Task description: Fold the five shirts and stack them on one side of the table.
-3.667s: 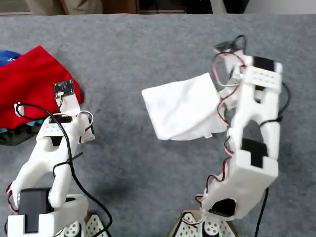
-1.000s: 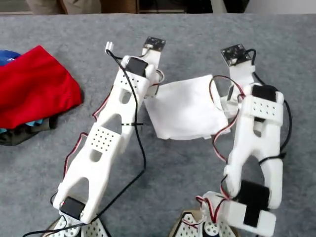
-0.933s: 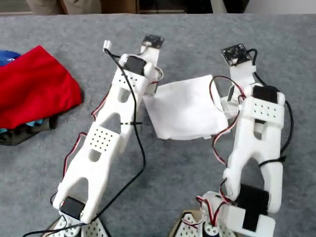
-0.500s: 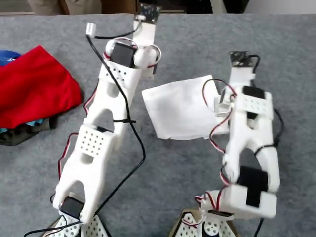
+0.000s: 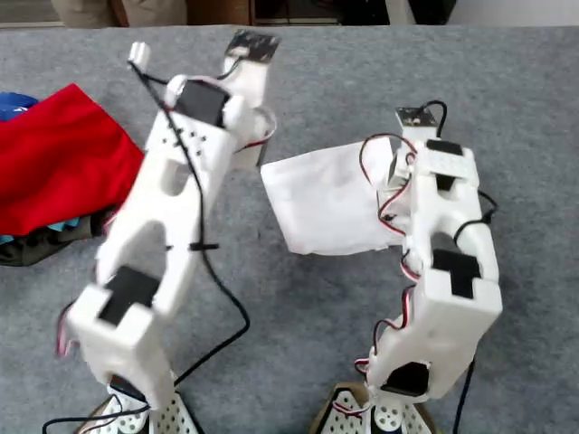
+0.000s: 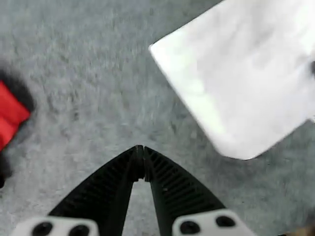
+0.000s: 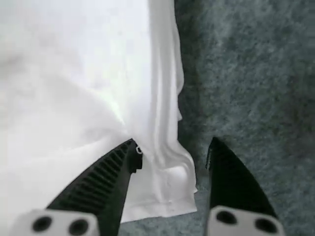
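The grey table (image 5: 507, 99) carried a folded white shirt (image 5: 326, 199) near its middle, and a red shirt (image 5: 59, 163) topped other clothes (image 5: 36, 246) at one edge.

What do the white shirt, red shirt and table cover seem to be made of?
White shirt: thin matte cloth, lying in soft folds with layered edges. Red shirt: soft matte cloth, likely similar, slumped and rumpled. Table cover: probably grey felt or short carpet, by its fuzzy, mottled nap.

The right arm (image 5: 443, 235) covers the right edge of the white shirt (image 5: 326, 199). The red shirt (image 5: 63, 154) runs off the high view's left border and hides most of the darker cloth (image 5: 36, 246) beneath.
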You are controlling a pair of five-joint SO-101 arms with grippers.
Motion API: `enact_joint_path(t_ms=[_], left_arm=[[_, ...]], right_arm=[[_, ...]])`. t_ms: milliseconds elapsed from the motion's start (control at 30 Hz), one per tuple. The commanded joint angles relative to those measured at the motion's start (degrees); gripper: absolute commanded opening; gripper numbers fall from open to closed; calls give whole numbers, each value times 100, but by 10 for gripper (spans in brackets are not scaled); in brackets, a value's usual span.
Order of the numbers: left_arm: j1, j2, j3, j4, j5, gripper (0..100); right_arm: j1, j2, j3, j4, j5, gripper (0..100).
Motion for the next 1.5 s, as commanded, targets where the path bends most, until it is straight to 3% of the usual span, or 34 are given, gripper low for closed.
enact_joint_path(t_ms=[0,133,300,533,967,1200,1467], left_arm=[[-853,-936,2734,-1187,-44,19],[-1741,-1473,5363,-2989,-457,19],[-2382,-2185,7367,-4352,-844,19],[-2673,-2949,7991,-4571,-800,19],[-2655,-2914,8009,-4782,-756,19],[-2646,-2923,8009,-4782,-475,19],[-2637,-2923,7991,-4782,-475,19]], right_arm=[[-57,391,-620,440,176,154],[-48,954,-1411,1029,220,9],[-48,1648,-2475,1890,668,0],[-22,2018,-3644,2453,668,0],[180,2062,-5481,2567,1002,0],[567,2062,-5912,2207,1116,0],[242,2062,-5525,2268,1064,0]])
